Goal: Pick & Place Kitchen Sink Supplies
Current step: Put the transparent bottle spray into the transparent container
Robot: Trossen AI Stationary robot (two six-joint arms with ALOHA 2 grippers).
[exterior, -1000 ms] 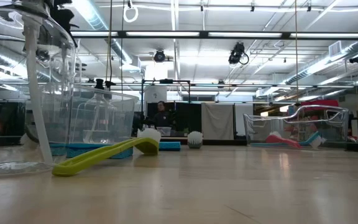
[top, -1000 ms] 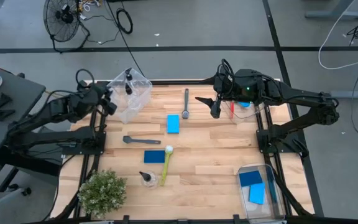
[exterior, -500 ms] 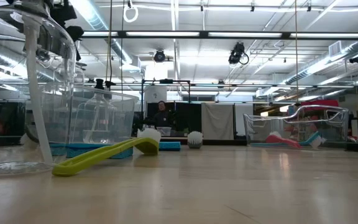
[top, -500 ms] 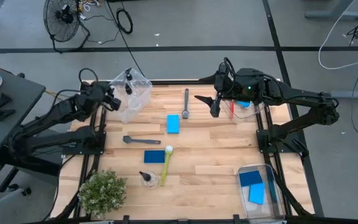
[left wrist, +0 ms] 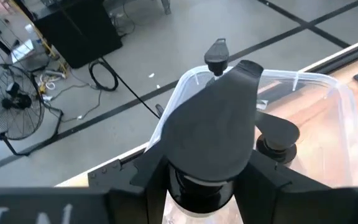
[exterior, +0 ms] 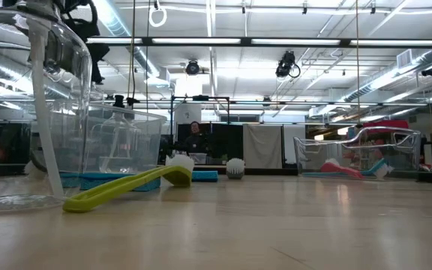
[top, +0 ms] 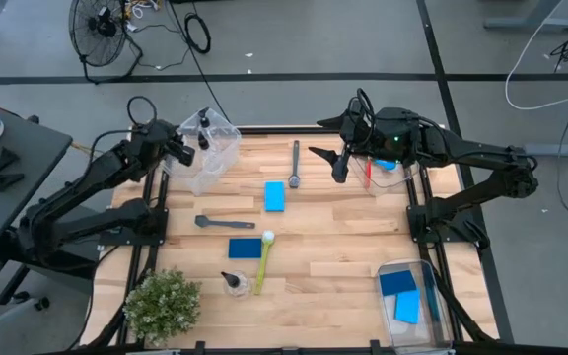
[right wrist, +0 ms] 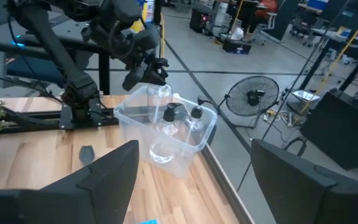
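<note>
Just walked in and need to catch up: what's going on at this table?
The left gripper holds a small clear bottle over the clear bin at the table's far left corner, where two bottles already stand. The right gripper hangs open and empty near the far right bin. Two blue sponges, two grey brushes, a yellow-green brush and another bottle lie on the table unsorted.

bare boards between grey brush [top: 295, 163] and right bin [top: 390, 174], left bin [top: 208, 153] holding bottles
</note>
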